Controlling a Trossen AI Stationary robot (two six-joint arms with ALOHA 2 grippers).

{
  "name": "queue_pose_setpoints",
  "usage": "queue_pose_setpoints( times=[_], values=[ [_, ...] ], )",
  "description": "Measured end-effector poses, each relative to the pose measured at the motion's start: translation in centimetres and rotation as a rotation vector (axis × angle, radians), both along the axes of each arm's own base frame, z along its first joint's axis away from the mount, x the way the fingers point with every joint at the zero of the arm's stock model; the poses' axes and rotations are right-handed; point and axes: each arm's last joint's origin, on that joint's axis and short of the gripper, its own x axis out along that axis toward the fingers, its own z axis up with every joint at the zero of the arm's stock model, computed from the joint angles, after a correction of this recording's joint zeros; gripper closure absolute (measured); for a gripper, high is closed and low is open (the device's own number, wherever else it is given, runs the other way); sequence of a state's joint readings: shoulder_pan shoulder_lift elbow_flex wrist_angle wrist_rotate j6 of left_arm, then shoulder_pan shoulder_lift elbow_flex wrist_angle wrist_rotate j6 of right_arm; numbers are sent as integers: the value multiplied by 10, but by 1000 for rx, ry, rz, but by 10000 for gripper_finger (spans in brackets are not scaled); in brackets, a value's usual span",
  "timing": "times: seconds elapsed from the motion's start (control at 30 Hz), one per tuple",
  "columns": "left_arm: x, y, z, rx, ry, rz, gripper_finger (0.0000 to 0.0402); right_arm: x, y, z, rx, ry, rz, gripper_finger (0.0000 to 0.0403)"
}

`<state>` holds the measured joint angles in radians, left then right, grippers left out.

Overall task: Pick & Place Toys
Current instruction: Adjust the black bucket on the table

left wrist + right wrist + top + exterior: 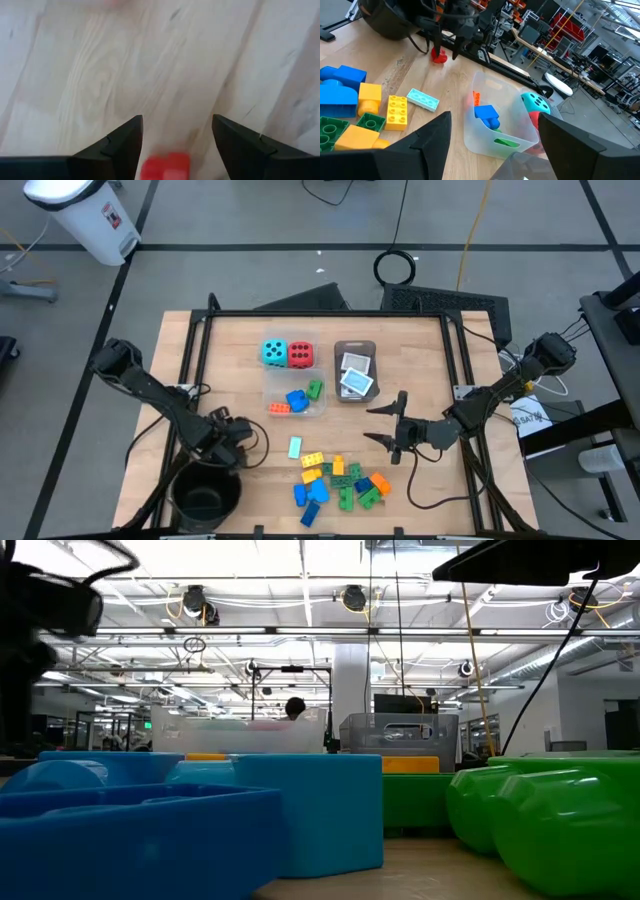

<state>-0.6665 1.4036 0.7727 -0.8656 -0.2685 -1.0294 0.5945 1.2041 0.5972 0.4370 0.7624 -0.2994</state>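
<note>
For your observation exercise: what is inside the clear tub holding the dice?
Inside the clear tub: teal die, red die. Anything beneath them is hidden.

The setting is a robotics laboratory or workshop: beyond the right end effector [492,150] stand red parts racks [568,26] and workbenches, exposed ceiling ducts [300,632] and strip lighting run overhead, and cables [470,230] trail across a taped concrete floor [250,220] around the framed wooden counter [240,330].
</note>
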Motion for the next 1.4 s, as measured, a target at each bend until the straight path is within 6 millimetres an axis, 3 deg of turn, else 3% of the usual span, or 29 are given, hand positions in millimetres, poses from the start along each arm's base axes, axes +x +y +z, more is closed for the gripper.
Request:
queue_pose_setpoints(
  times=[0.4, 0.67, 0.9, 1.1, 1.4],
  values=[
    [19, -4, 15, -166, -60, -41, 160, 0, 0, 0, 0, 0, 0, 140],
    [35, -9, 43, -137, -175, -114, 161, 0, 0, 0, 0, 0, 0, 140],
    [53, 6, 74, -128, -208, -55, 161, 0, 0, 1, 4, -6, 0, 140],
    [50, 14, 62, -219, -100, -10, 161, 0, 0, 0, 3, -4, 2, 140],
    [21, 12, 21, -283, 106, 139, 161, 0, 0, 0, 2, 1, 4, 140]
  ],
)
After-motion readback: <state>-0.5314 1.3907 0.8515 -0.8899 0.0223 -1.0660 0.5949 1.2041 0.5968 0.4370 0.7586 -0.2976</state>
